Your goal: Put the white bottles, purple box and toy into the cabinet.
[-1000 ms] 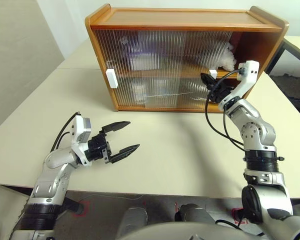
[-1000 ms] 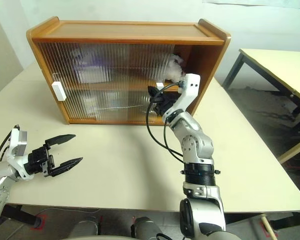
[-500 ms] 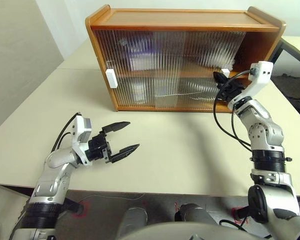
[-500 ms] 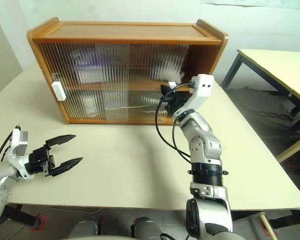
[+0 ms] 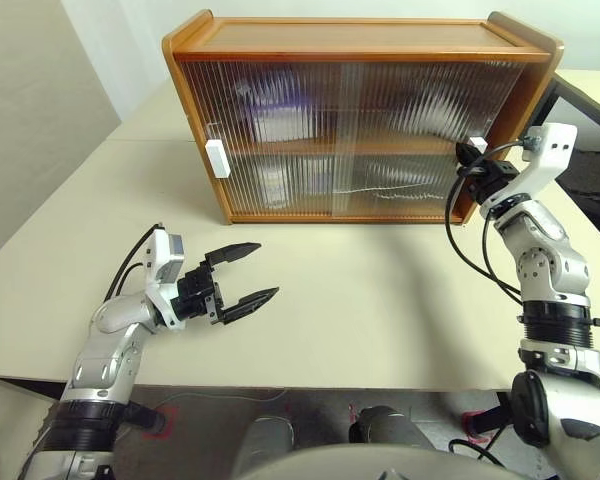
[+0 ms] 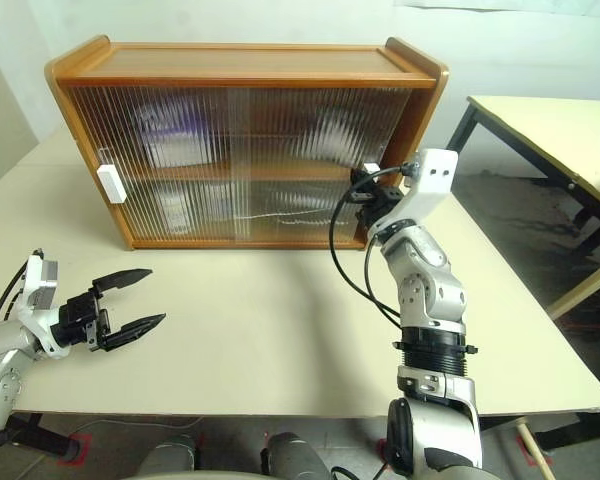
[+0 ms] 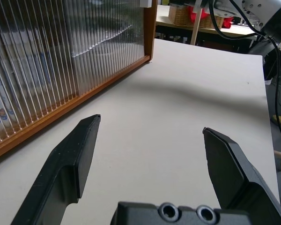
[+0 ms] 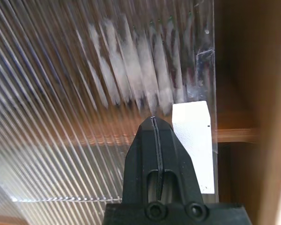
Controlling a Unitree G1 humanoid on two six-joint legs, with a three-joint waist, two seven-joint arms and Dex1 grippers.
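So the cabinet [image 5: 360,110] sits at 12 o'clock on the worktop [image 5: 380,300], and both ribbed sliding doors are across the front, covering it except for a narrow gap at the right end. You can only make out stuff through the ribbing as blurs: a purplish smear on the upper shelf toward the 11 o'clock side that looks like the purple box [image 5: 280,105], a pale blob on the upper shelf toward 1 o'clock that might be the toy [image 5: 435,100] (honestly can't tell for sure), and a white-and-blue shape on the lower shelf under the purple one that reads like one of the white bottles [image 5: 272,185]. Can't pick out a second bottle through the plastic.

Right hand [image 5: 472,150] is up at about 2 o'clock, fingers pinched fully together with nothing between them, tips right at the right door's white handle [image 8: 193,140] near the cabinet's right wall. From the right wrist view the closed tips sit just beside that handle, against the ribbed panel.

Left hand [image 5: 242,278] is down at 8 o'clock, hovering just over the worktop, fingers spread wide and empty, pointing toward the middle of the worktop. The other white handle [image 5: 216,158] is at the far left edge of the cabinet front, well apart from that hand.
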